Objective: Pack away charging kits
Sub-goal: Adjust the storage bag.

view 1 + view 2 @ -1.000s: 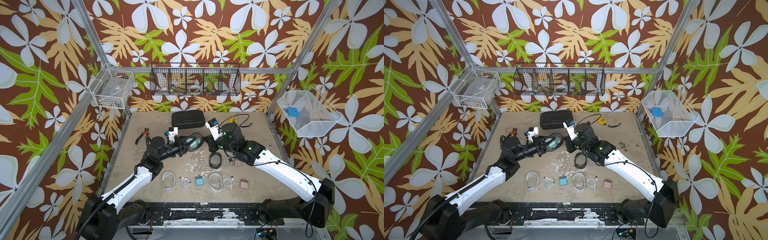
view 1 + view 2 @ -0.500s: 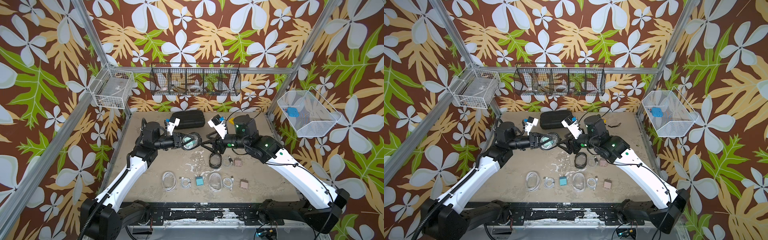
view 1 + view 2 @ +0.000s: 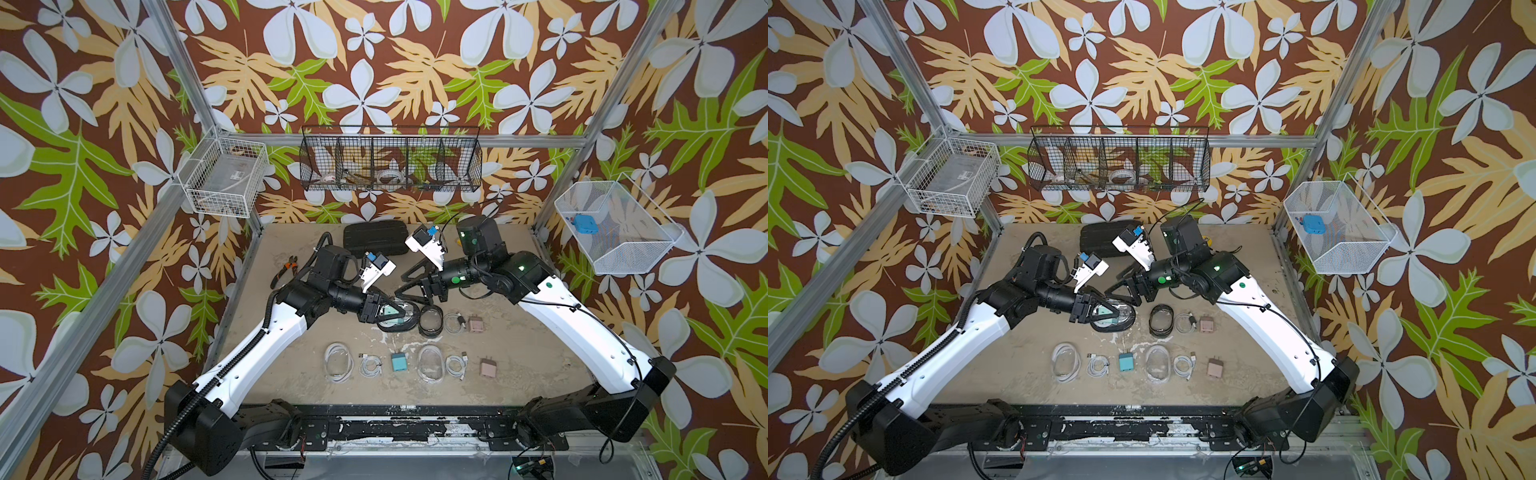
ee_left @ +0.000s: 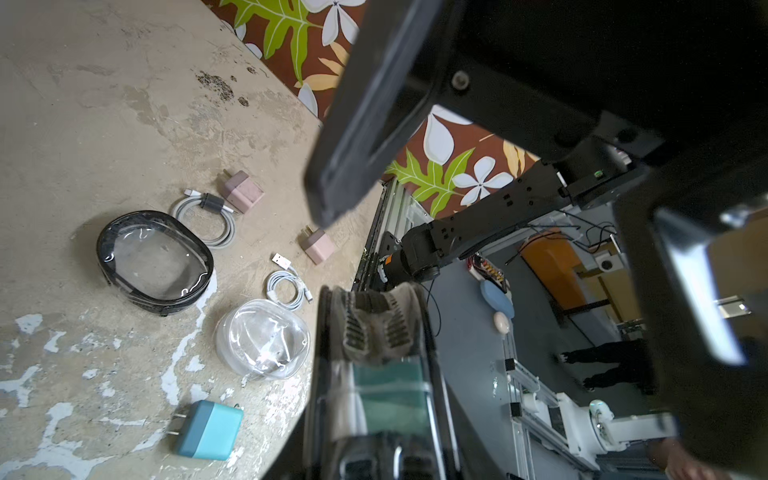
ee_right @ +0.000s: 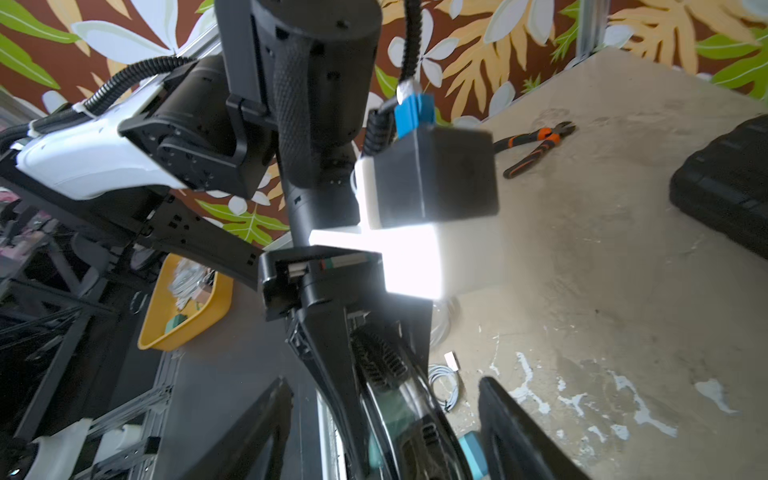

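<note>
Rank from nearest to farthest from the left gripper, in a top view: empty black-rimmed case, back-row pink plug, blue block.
1. Empty black-rimmed case, beside the left gripper and its held case.
2. Back-row pink plug, farther along that row.
3. Blue block, in the right-wall basket.

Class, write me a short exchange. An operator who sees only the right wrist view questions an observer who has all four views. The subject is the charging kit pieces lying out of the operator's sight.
Operator: A dark-rimmed case shows at the bottom of my view. Is there another like it?
Observer: Yes. In both top views a second dark-rimmed case lies just beside it, with nothing gripping it.
Operator: Are there any plugs near that one?
Observer: Yes. A pink plug lies in the same row, with a coiled cable between it and that second case.
</note>
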Controlling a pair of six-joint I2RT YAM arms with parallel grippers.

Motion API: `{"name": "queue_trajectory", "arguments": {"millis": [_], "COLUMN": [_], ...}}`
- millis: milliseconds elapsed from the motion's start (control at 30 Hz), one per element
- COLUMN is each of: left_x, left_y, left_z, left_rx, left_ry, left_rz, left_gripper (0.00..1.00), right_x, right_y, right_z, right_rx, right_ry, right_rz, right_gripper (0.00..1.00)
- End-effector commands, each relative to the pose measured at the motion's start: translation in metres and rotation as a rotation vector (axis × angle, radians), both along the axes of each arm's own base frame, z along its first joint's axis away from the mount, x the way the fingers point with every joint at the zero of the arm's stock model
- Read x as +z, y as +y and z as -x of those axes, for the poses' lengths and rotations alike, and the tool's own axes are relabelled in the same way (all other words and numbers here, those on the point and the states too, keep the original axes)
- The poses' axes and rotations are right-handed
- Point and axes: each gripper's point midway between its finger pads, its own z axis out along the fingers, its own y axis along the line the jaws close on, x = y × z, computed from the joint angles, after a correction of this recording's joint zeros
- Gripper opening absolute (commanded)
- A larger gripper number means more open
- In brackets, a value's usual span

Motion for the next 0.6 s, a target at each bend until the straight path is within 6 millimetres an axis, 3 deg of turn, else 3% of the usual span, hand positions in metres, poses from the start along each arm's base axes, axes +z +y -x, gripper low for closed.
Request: {"name": "queue_trajectory", "arguments": {"millis": [0,167,333,567], "left_x": [-0.001,0.004,0.006,0.006], "left_y": [0.002,0.002,0.000,0.001], "left_z": [0.006,0.013,0.018,0.020], "left_rx": [-0.039,-0.065,-0.081,-0.077], "left_ry": [-0.046,-0.046,-0.047,-0.063], "left_rz": [-0.010,0.013,0.020,0.017], "left_gripper": [0.00,0.00,0.01,0.01], "right_x": [-0.004,-0.032,-0.053,-0.050], "right_y": [-0.007,-0.016,-0.013,-0.008], "right_z": [0.020,0.019,0.022,0.028], "right_rx": [0.074,0.043,0.081,0.143], "right_ry": [0.086,0.129,0.175,0.204], "right_rz": [-0.047,-0.018,-0.032,-0.077], "right_gripper": [0.72,0.70,0.62,0.22]}}
